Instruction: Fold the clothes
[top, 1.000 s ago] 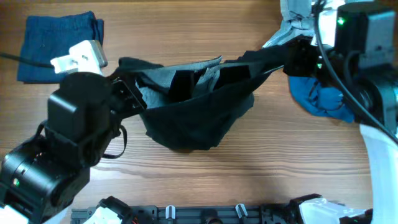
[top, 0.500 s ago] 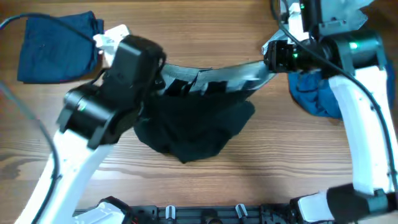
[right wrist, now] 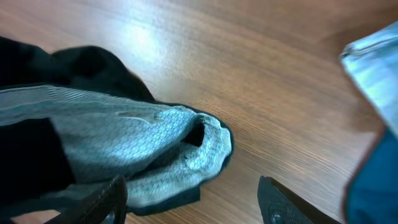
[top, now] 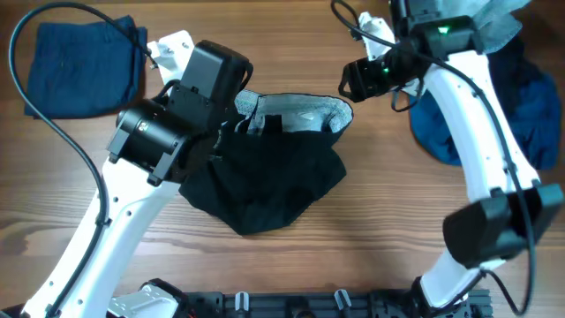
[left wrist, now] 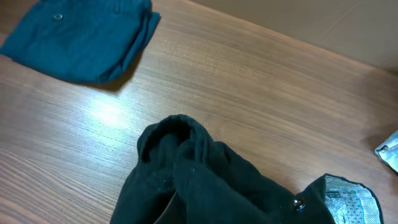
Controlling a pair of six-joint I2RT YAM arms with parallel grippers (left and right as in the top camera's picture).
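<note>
A black garment (top: 265, 181) with a grey mesh lining (top: 300, 110) lies bunched in the middle of the table. My left gripper (top: 222, 140) sits at its left edge, shut on the black cloth. In the left wrist view the cloth (left wrist: 211, 180) fills the bottom and hides the fingers. My right gripper (top: 350, 88) hovers open just off the garment's right corner. In the right wrist view both fingers (right wrist: 106, 199) stand wide apart, with the mesh-lined corner (right wrist: 180, 155) lying loose on the wood between them, touching neither.
A folded blue garment (top: 75, 66) lies at the back left, also in the left wrist view (left wrist: 81, 34). A heap of blue clothes (top: 481, 110) sits at the right, under the right arm. Bare wood runs along the front edge.
The right gripper opened and let go of the garment's right end, which dropped to the table. The stretched cloth went slack. Both arms shifted, the right one moving left.
</note>
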